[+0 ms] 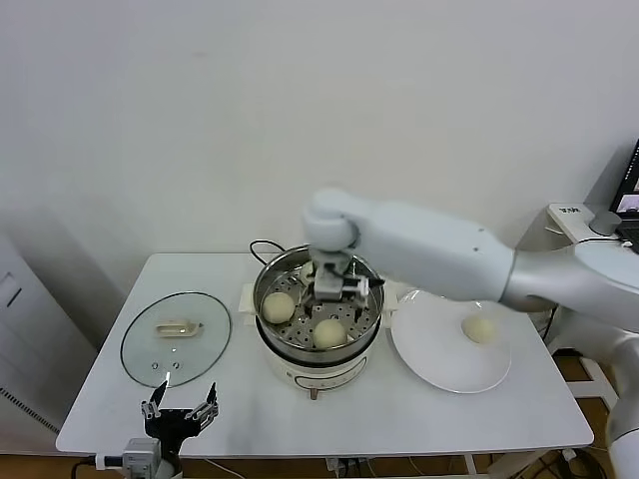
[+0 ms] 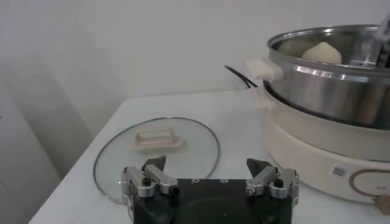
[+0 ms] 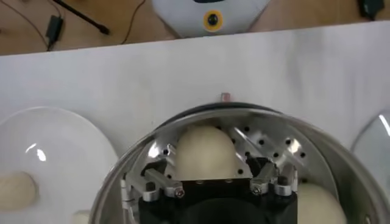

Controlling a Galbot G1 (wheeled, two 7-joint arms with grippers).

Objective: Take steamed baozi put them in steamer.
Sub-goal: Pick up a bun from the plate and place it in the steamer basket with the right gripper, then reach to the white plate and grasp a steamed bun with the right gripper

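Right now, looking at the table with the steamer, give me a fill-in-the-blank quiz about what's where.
1. The glass lid lies flat on the robot's ___ side of the steamer.
2. The right gripper reaches into the ___.
3. The bun outside the steamer rests on a white ___.
4. The left gripper, parked at the table's near edge, is ___.
Missing words: left; steamer; plate; open.
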